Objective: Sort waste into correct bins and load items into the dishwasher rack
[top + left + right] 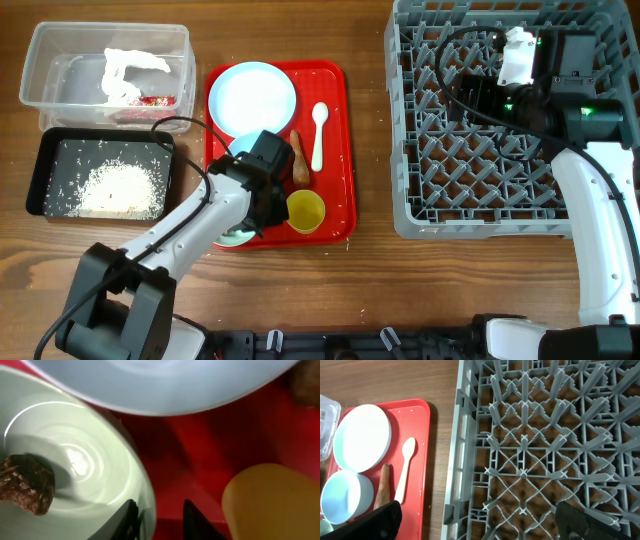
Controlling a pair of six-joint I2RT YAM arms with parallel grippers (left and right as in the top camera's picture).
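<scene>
Overhead, far left of the left fingers, the tub (60, 60) holds the tissue (125, 68) and the wrapper (155, 101). The black tray (50, 150) below it carries the rice (118, 188), so that share of the sorting looks done. On the red tray (337, 215), the left gripper (159, 517) has its fingers narrowly parted astride the rim of the teal bowl (75, 455), one inside and one outside, not yet pinched. The lump (25, 482) lies in that bowl, left of the fingers, and has yet to go to a bin. The light blue bowl lies just beyond the fingers, the plate farther back, and the cup (270, 500) just to their right. Further right are the stick (300, 160), waste yet to be binned, and the spoon (319, 130). The rack (480, 180) shows no dish, so I judge all loading remains. The right gripper (480, 522) hangs over the rack, its fingers wide and holding nothing.
</scene>
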